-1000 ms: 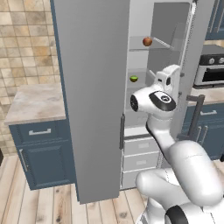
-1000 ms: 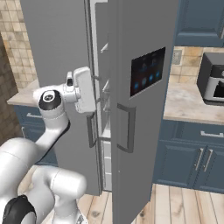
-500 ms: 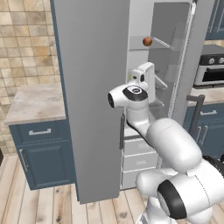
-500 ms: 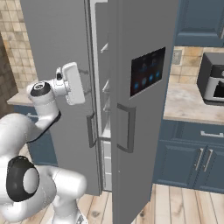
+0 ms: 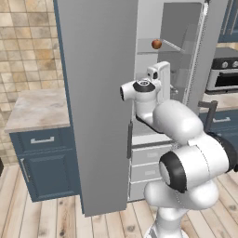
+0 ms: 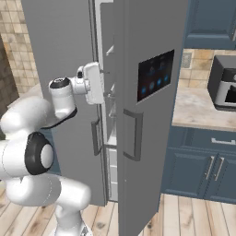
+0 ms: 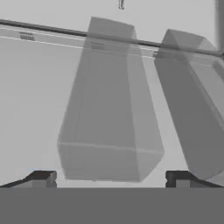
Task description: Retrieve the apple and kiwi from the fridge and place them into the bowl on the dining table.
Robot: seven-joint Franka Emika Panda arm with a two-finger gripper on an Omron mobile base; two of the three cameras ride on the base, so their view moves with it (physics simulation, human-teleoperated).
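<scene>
fridge (image 5: 100, 102): we are facing its open compartment, right door swung open | apple (image 5: 156, 44): sitting on an upper shelf, above the hand | gripper (image 7: 109, 177): we are holding the fingertips well apart, gripping nothing, pointing at the white interior

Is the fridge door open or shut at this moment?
Open: the fridge shows its white inside, with the apple on a shelf.

Both base views flank the open fridge (image 5: 102, 93); hand view faces inside, close.
</scene>
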